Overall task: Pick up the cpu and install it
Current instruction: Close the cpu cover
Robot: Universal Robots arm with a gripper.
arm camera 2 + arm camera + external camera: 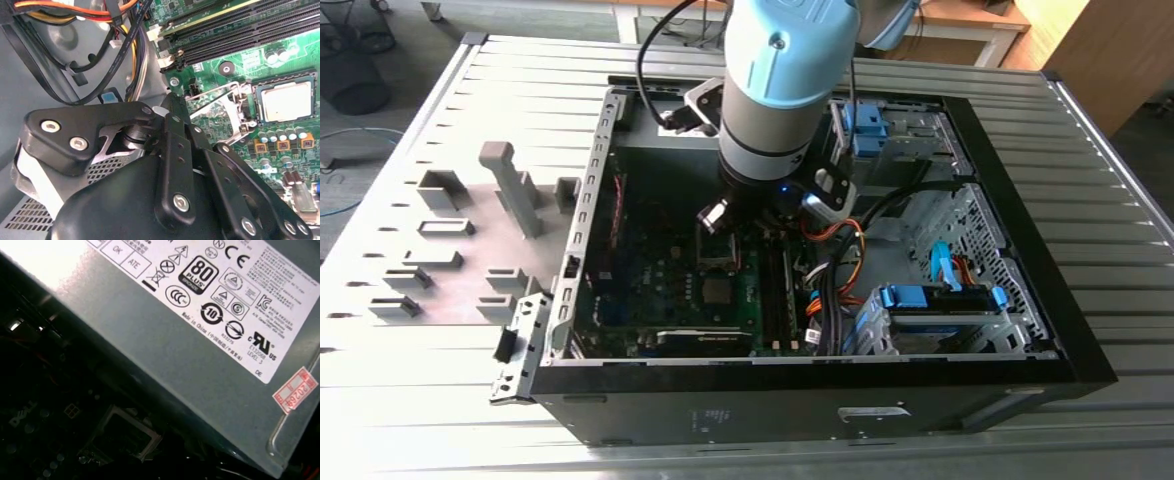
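The cpu (287, 102) is lying flat in the motherboard socket, clear of the gripper (169, 107) and off to its side, the opened socket frame (223, 100) standing between them. The gripper is closed.

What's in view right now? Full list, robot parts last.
table: 1, silver, slatted, under everything
case: 1, black, open, on the table
holder blocks: several, grey, exterior view's left of the case
board: 1, green, on the case floor
cpu: 1, silvery, seated in its socket on the board
socket frame: 1, metal, swung open beside the cpu
memory slots: several, black, next to the socket
cables: bundle, black, orange and yellow, beside the board
power supply: 1, grey, white label
latches: several, blue, on the drive bays
arm: 1, light blue and grey, reaching into the case
tool: 1, black, over the board near the socket
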